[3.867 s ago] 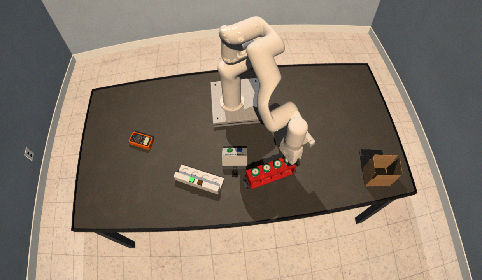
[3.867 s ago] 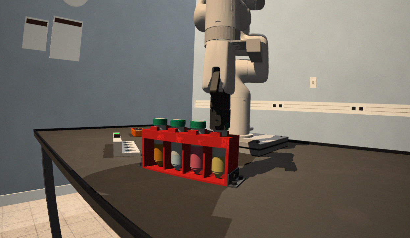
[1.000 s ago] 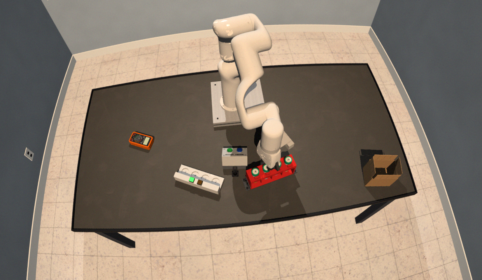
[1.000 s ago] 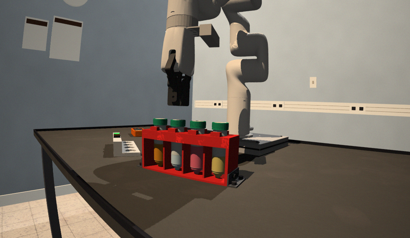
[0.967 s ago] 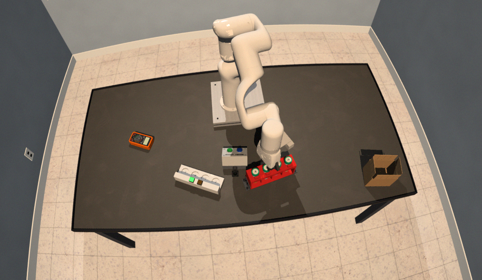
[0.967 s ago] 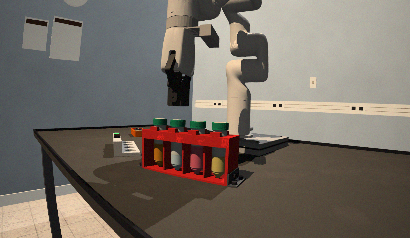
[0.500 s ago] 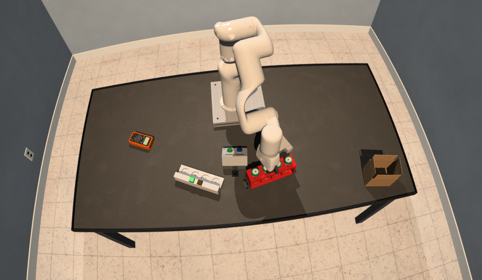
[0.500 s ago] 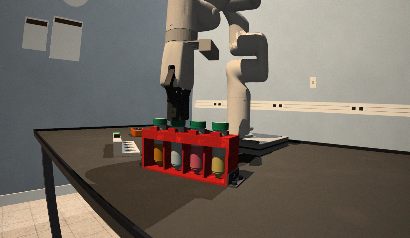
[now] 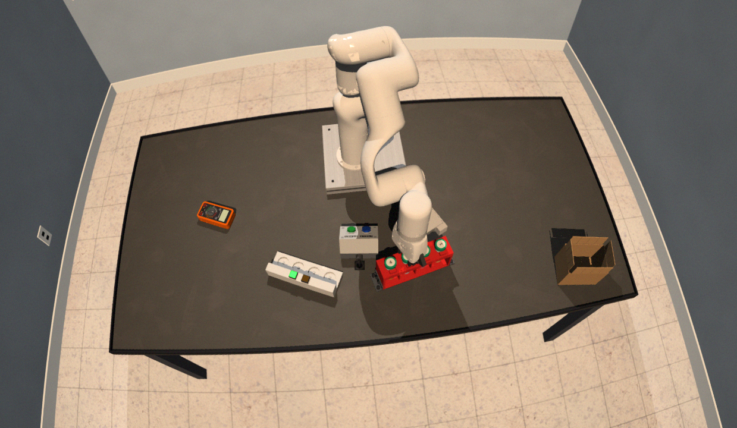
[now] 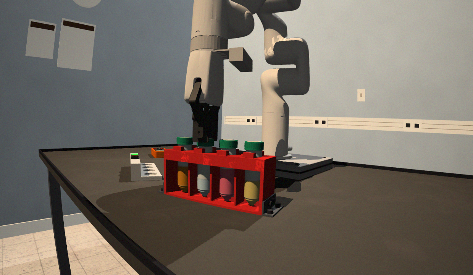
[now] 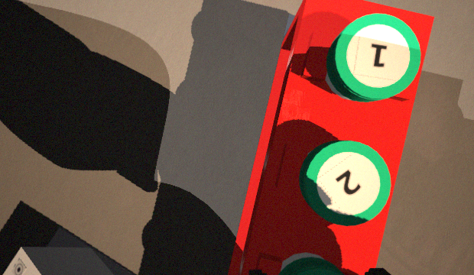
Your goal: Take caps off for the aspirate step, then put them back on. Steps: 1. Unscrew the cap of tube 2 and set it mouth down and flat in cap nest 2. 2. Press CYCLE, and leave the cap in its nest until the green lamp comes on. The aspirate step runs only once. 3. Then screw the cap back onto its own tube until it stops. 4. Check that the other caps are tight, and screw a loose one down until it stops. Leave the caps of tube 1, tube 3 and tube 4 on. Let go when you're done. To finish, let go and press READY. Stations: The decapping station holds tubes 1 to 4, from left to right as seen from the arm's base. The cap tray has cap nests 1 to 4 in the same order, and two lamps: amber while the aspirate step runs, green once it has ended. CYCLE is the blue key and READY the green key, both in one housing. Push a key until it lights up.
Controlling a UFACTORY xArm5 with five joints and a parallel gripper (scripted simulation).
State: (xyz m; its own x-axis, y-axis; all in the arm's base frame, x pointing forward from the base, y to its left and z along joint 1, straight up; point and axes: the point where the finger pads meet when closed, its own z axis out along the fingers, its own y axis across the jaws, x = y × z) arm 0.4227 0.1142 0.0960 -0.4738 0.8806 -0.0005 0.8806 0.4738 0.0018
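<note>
Watching from my end, I have the gripper (image 9: 421,260) (image 10: 205,136) (image 11: 317,272) low over cap 3 (image 10: 207,144) (image 11: 311,267), its fingers partly open on either side and holding nothing; whether they touch the cap I cannot tell. Cap 2 (image 9: 427,251) (image 10: 228,144) (image 11: 349,183) is on its tube, next in line, right of centre in the wrist frame. Cap 1 (image 9: 440,244) (image 10: 254,145) (image 11: 378,56) sits at the rack's upper right end in the top frame, cap 4 (image 9: 390,262) (image 10: 184,140) at its lower left end. That leaves me little sideways room along the red rack (image 9: 413,276) (image 10: 269,181) (image 11: 336,111). The key housing (image 9: 358,246) stands near the rack's left end. Left of it, the cap tray (image 9: 307,283) (image 10: 135,170) shows its green lamp (image 9: 292,274) (image 10: 134,154) lit. I get wider room on the right, where the desk (image 9: 493,159) (image 10: 367,222) (image 11: 432,153) runs out to a cardboard box (image 9: 583,268) near its right edge.
</note>
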